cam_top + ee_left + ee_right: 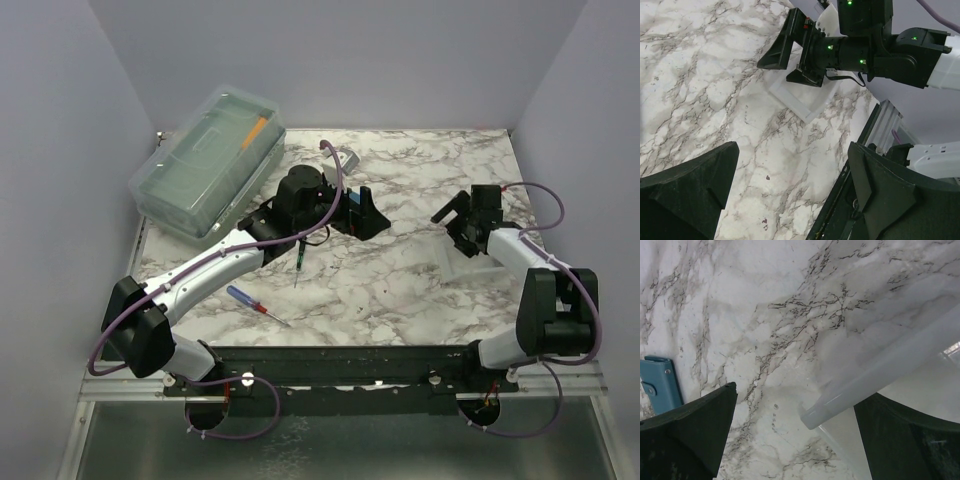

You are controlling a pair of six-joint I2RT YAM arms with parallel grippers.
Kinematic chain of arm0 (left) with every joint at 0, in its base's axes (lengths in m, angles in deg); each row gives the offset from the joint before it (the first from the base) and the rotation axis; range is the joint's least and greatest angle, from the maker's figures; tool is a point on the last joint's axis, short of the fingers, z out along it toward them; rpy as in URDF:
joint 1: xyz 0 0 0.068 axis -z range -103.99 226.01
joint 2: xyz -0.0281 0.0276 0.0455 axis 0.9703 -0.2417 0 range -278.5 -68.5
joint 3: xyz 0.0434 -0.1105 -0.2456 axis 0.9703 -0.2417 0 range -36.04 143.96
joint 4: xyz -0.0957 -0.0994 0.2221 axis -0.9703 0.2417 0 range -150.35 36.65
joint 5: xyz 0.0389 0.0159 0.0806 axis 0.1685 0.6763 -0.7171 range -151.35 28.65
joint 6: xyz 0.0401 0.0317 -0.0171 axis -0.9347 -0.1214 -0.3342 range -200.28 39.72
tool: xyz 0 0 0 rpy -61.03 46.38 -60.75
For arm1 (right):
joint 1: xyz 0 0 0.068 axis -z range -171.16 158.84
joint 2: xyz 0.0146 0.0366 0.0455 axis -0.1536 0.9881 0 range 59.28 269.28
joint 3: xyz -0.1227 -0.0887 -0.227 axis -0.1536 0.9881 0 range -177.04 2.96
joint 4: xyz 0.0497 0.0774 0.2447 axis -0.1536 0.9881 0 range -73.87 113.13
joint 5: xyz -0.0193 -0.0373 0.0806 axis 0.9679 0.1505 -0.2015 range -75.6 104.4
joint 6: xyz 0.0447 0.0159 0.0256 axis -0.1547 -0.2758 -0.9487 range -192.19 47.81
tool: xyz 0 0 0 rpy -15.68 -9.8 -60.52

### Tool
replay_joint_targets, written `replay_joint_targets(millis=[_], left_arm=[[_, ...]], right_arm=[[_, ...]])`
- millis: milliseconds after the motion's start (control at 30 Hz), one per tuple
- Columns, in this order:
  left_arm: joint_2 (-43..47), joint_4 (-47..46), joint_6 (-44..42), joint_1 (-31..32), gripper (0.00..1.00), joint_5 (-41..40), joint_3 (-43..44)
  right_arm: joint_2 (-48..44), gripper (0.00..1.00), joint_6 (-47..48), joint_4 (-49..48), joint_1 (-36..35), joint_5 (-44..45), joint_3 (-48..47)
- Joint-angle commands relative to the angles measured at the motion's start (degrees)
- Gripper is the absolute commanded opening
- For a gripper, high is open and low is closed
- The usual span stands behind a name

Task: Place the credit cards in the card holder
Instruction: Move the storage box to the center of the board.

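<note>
Marble surface [400,290] below, and the holder [655,382] lies flat near its middle, well below the left hand [790,192], fingers spread wide, gripping nothing. Right hand [795,437] (just as wide apart) hovers at the white tray [880,365] rim. Screwdriver [255,303] and clear box [205,165] sit left.
</note>
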Motion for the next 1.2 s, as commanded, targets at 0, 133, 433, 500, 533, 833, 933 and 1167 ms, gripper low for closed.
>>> replay_joint_targets(millis=[0, 133, 433, 500, 533, 833, 933, 1167], left_arm=[[1.8, 1.2, -1.5, 0.4, 0.99, -1.7, 2.1], [1.9, 1.2, -1.5, 0.6, 0.99, -1.9, 2.1], [1.9, 1.3, -1.9, 0.8, 0.99, -2.1, 2.0], [1.9, 1.3, -1.9, 0.8, 0.99, -2.2, 2.0], [1.9, 1.3, -1.9, 0.9, 0.99, -2.2, 2.0], [1.9, 1.4, -2.1, 0.9, 0.99, -2.5, 1.8], [1.8, 1.3, -2.2, 0.9, 0.99, -2.5, 1.8], [2.0, 1.7, -3.6, 0.9, 0.99, -3.9, 1.6]], right_arm=[[2.6, 1.0, 0.0, -3.1, 0.1, -3.6, -2.1], [3.8, 1.0, 2.1, -5.1, 0.1, -6.1, -2.5], [5.8, 1.0, 5.0, -5.8, -0.1, -8.9, -4.2], [6.1, 1.0, 5.3, -6.1, -0.2, -9.8, -4.7], [6.3, 1.0, 5.4, -6.2, -0.3, -10.1, -5.0], [8.6, 1.0, 5.9, -7.1, -0.8, -12.4, -6.9], [9.2, 1.0, 6.0, -7.4, -1.1, -12.9, -7.4], [5.8, 1.0, 9.4, 0.7, -3.0, -6.9, -9.8]])
